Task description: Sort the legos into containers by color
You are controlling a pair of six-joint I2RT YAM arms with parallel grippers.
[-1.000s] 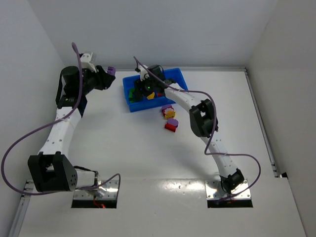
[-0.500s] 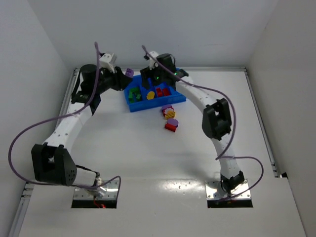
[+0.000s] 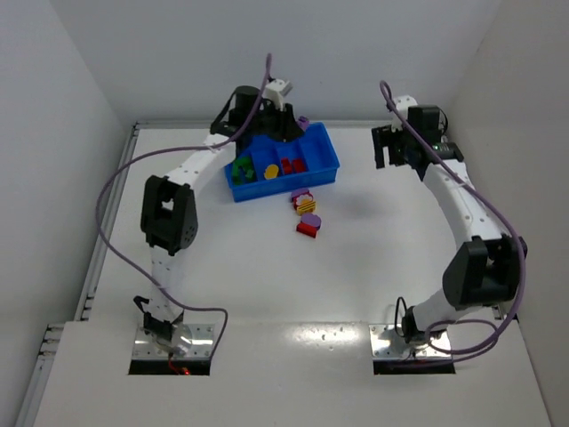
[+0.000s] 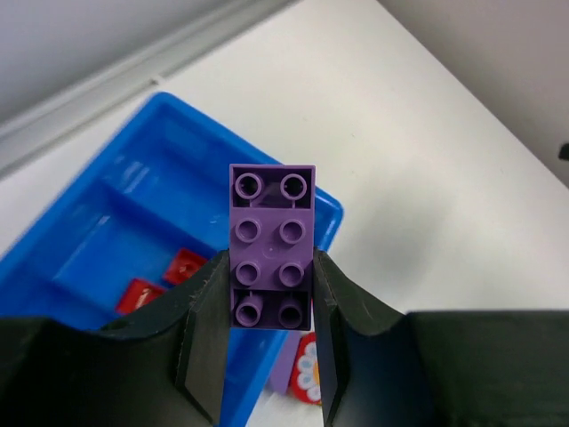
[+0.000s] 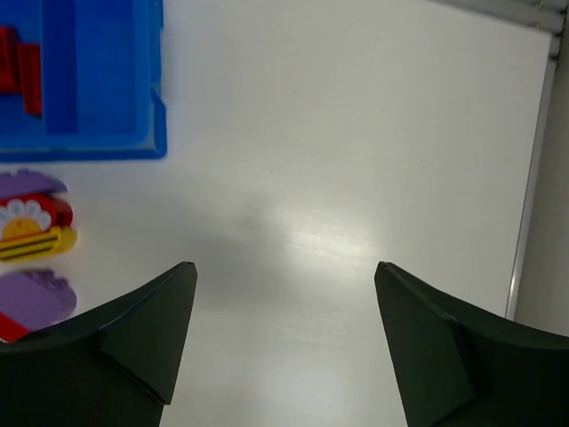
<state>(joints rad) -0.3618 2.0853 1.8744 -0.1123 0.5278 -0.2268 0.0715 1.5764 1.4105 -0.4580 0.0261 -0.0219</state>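
I read the left gripper (image 4: 270, 294) clamped on a purple brick (image 4: 271, 222), held above the blue tray (image 4: 107, 169); the right gripper (image 5: 284, 276) stands with jaws apart over the white table (image 5: 356, 133), right of the tray

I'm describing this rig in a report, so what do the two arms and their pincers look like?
The left arm and right arm are white tubular links joined by bulky black housings. A thin purple cable loops loosely along each, and each stands on a shiny metal plate. The left pincer and right pincer each have two broad matte black fingers tapering toward the tips.
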